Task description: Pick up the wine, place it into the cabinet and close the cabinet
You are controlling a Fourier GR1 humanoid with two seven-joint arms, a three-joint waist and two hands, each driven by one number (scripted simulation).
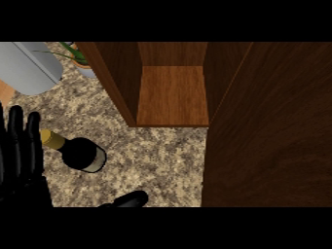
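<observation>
Wine [75,151] stands upright on the speckled desk [161,160], well short of the open cabinet [172,95]. Its gold-capped neck points up, toward the view's left, and its dark body ends toward the right in a pale base.

At the left edge stands the left hand [10,146], fingers straight and upright, holding nothing; the bottle's neck is just beside those fingers. Only the dark tip of the left thumb [129,199] shows at the lower edge, below and to the right of the bottle; the right hand is out of view, and I cannot tell how its fingers stand.

By my reading the left hand is nearer, and the grasp has not yet begun. The cabinet's door [276,126] stands swung open at the right.
</observation>
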